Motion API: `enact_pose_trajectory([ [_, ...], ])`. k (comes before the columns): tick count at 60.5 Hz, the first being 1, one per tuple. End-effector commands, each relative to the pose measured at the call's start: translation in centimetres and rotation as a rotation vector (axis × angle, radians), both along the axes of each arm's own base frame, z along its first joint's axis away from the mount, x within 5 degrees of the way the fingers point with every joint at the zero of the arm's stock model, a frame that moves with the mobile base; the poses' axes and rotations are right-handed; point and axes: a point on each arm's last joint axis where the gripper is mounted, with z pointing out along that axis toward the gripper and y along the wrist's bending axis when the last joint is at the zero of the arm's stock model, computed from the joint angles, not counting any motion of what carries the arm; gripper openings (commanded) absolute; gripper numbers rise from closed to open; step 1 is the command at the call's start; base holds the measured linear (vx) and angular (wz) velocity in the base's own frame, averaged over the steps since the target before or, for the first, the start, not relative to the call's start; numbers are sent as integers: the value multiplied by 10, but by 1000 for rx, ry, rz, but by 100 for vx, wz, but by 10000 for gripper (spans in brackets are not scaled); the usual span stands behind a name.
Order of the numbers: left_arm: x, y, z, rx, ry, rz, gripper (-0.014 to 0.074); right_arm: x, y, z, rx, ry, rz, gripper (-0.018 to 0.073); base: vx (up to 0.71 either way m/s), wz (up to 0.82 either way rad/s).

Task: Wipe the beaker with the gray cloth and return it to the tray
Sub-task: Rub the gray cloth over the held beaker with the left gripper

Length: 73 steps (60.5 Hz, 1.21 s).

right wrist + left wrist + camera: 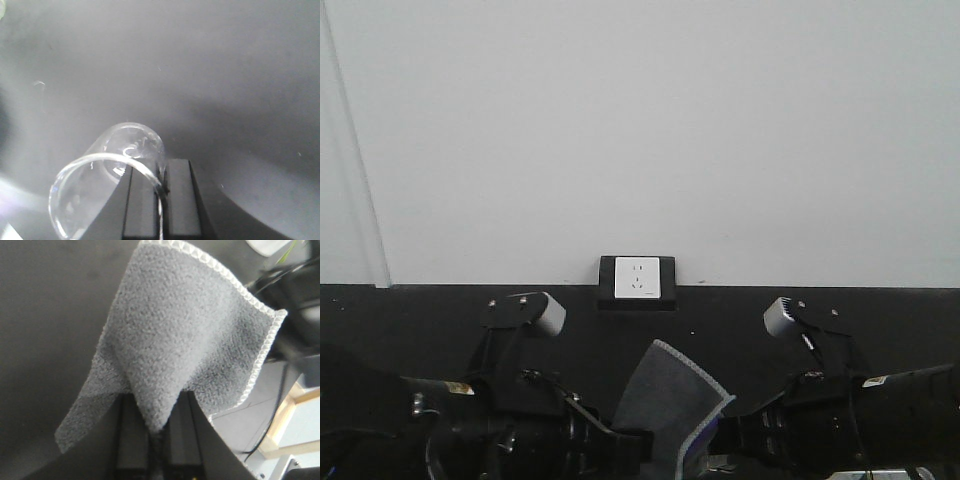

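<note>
The gray cloth (185, 340) hangs spread out with its pale stitched edge to the right. My left gripper (156, 429) is shut on a pinched fold of it. In the front view the cloth (670, 405) stands up between the two arms, with the left gripper (632, 447) at its base. The beaker (132, 142) is clear glass, tilted with its open mouth toward the camera. My right gripper (161, 187) is shut on the beaker's rim, one finger inside and one outside the glass wall. The beaker itself does not show in the front view. The tray is partly in view.
A white wall with a power socket (638, 277) rises behind a black surface (720, 320). Beneath the beaker lies a dark matte surface (225, 75). A wooden frame (286, 422) and cables (287, 270) sit to the right of the cloth.
</note>
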Motion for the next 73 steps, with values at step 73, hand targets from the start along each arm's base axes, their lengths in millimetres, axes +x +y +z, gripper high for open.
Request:
enact_pose_trajectory([
  [73, 18, -9, -7, -62, 34, 103, 0, 0, 1, 24, 52, -67, -1, -10, 0, 0],
])
